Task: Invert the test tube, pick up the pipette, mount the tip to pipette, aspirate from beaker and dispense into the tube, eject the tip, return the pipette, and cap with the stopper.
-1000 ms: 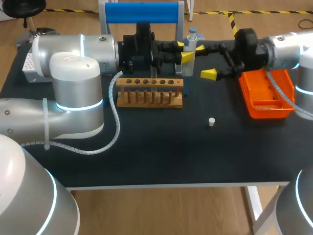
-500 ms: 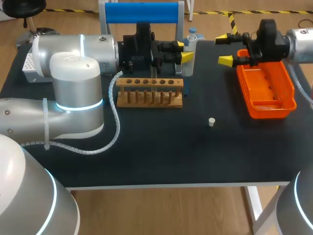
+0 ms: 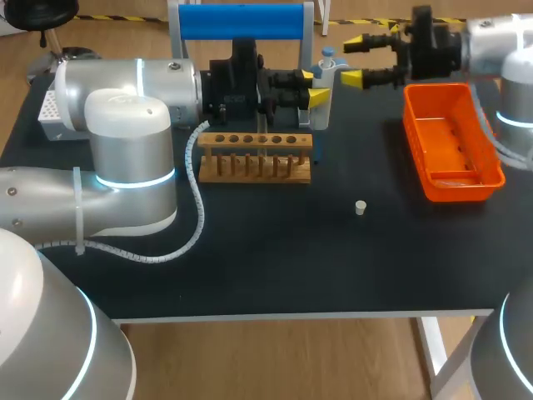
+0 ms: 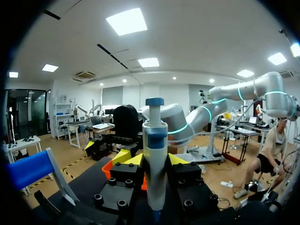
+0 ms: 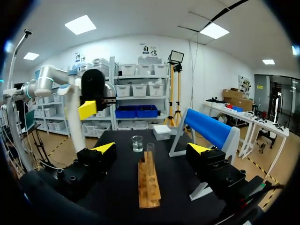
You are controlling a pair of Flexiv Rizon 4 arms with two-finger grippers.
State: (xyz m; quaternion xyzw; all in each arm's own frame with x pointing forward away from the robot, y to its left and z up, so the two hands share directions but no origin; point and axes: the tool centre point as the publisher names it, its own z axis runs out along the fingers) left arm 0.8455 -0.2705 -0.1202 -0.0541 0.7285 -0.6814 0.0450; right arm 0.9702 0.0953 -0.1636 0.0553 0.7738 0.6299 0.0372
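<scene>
My left gripper (image 3: 310, 88) is shut on the white and blue pipette (image 3: 325, 82), held upright behind the wooden tube rack (image 3: 256, 157). In the left wrist view the pipette (image 4: 155, 159) stands between the yellow fingertips (image 4: 123, 157). My right gripper (image 3: 356, 59) hangs open and empty by the table's far edge, just right of the pipette. From the right wrist view, its open gripper (image 5: 151, 149) looks along the rack (image 5: 149, 180), where a glass tube (image 5: 150, 149) stands at the far end, with the beaker (image 5: 137, 143) beyond. The small white stopper (image 3: 360, 207) lies on the table.
An orange tray (image 3: 454, 142) sits at the right under the right arm. A blue-topped stand (image 3: 241, 21) is at the back middle, and a white tip box (image 3: 48, 117) at the far left. The left arm's bulk covers the table's left side.
The right gripper, still open, pulled away from the pipette, swung right over the orange tray, then went to the far edge. The left arm and pipette stayed still.
</scene>
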